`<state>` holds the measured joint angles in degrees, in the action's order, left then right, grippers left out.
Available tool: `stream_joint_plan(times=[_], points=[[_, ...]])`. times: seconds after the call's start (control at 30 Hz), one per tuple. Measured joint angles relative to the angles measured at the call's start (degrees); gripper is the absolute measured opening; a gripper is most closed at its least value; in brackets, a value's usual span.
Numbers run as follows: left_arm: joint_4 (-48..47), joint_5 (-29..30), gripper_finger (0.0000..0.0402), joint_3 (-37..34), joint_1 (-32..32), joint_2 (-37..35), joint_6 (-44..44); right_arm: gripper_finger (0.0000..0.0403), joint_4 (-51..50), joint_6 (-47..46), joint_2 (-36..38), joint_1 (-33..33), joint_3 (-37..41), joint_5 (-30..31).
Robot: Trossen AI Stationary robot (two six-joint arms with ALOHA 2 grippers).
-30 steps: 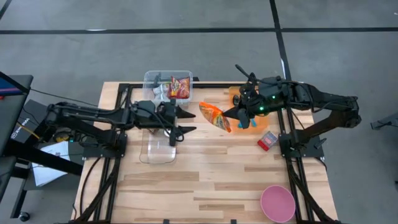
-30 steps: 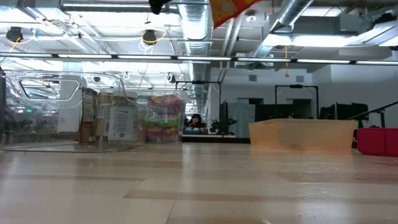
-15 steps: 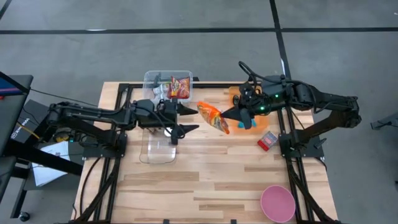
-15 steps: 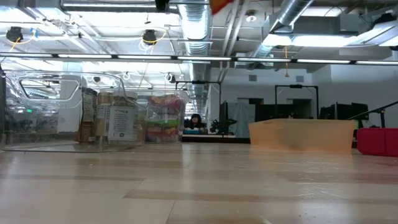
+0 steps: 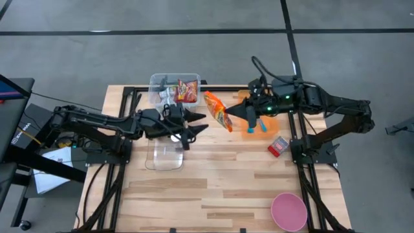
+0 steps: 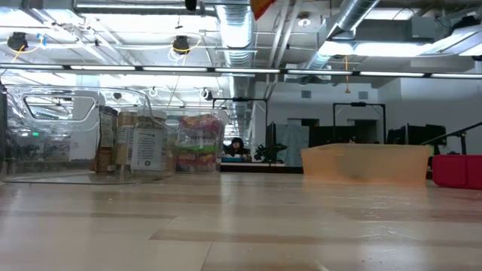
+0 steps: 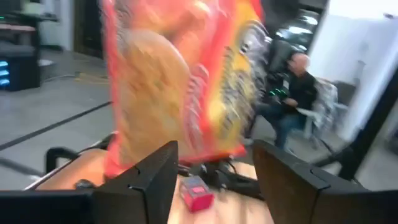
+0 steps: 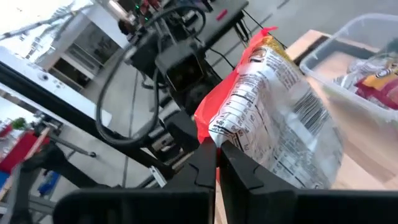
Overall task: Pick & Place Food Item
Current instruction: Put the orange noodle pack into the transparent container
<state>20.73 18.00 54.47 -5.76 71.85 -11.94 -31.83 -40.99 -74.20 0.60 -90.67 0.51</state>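
An orange snack bag (image 5: 217, 111) with a silver printed back (image 8: 280, 118) is held in the air over the table's far middle, and my right gripper (image 5: 234, 113) is shut on it from the right. My left gripper (image 5: 206, 123) stands open just left of the bag. In its wrist view, the bag's front (image 7: 186, 81) fills the space ahead of the fingers (image 7: 152, 177). I cannot tell whether they touch it. In the low view only the bag's lowest tip (image 6: 262, 6) shows, at the top edge. My right gripper pinches the bag's red side edge (image 8: 208, 134) between its two shut fingers (image 8: 239, 171). The fingers come roughly level from the table's right. The bag is lifted clear of the table and sticks out from the fingertips toward my left gripper, tilted.
A clear bin (image 5: 174, 87) with several snack packs stands at the far edge, and its clear lid (image 5: 165, 154) lies flat on the table nearer. An orange bin (image 5: 262, 122) sits under my right arm. A red box (image 5: 279, 145) and a pink bowl (image 5: 288, 211) are on the right side.
My right gripper has raised the bag and carried it a little toward the far-left, closer to the clear bin. In the low view the bag has risen almost out of the picture. My left gripper has turned toward the bag and stays beside it.
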Motion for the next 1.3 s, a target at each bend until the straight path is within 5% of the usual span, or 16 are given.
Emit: stream_joint_plan(times=[0.63, 0.9, 1.3], points=[[9.89, 9.65, 0.0159, 3.33, 0.02, 9.1, -4.96, 0.0, 3.76, 1.82, -4.4, -0.09, 0.0, 0.66], [9.77, 6.41, 0.0084, 3.33, 0.04, 8.45, -5.01, 0.0, 4.43, 2.63, -4.08, -0.09, 0.0, 0.58], [10.32, 5.94, 0.0098, 3.33, -0.59, 8.45, -3.18, 0.0, 7.17, 4.09, -4.1, -0.04, 0.0, -0.7]])
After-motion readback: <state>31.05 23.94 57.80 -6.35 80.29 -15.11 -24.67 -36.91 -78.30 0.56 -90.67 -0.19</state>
